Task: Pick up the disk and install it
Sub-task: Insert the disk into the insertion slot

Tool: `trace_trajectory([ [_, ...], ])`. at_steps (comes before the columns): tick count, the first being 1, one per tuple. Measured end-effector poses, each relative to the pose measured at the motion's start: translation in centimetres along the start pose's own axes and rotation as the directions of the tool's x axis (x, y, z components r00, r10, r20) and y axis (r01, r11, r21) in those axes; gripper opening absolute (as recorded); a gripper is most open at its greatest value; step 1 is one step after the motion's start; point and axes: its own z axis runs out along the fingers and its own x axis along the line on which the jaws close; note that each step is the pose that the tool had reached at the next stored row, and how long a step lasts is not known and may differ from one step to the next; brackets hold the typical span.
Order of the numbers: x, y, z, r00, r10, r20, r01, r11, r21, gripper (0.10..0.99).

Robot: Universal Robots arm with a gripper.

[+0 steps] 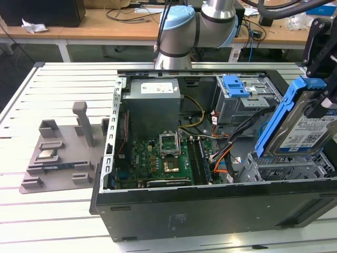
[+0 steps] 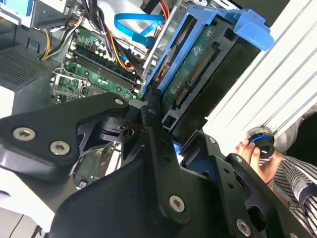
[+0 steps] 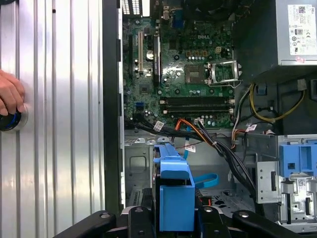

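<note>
Exterior view: the disk (image 1: 308, 129) hangs tilted, label outward, over the drive cage (image 1: 284, 168) at the end of the open case (image 1: 210, 211) on the exterior view's right. The gripper (image 1: 326, 92) grasps its upper end.

Second wrist view: black fingers (image 2: 153, 134) clamp the disk's blue frame, with the motherboard (image 2: 94, 69) beyond. A hand (image 2: 255, 153) rests on a black knob with a blue ring (image 2: 262, 141) on the table (image 2: 257, 84).

First wrist view: the gripper (image 3: 176, 218) is clenched on the frame, above the case's drive corner. The hand is on the knob, outside the case.
</note>
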Motion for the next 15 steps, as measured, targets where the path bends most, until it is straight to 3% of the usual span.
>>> trace_trajectory([
  [15,-0.11,-0.41,3.68,1.0000,0.000,-0.0022,0.000,1.0000,0.000,0.369],
])
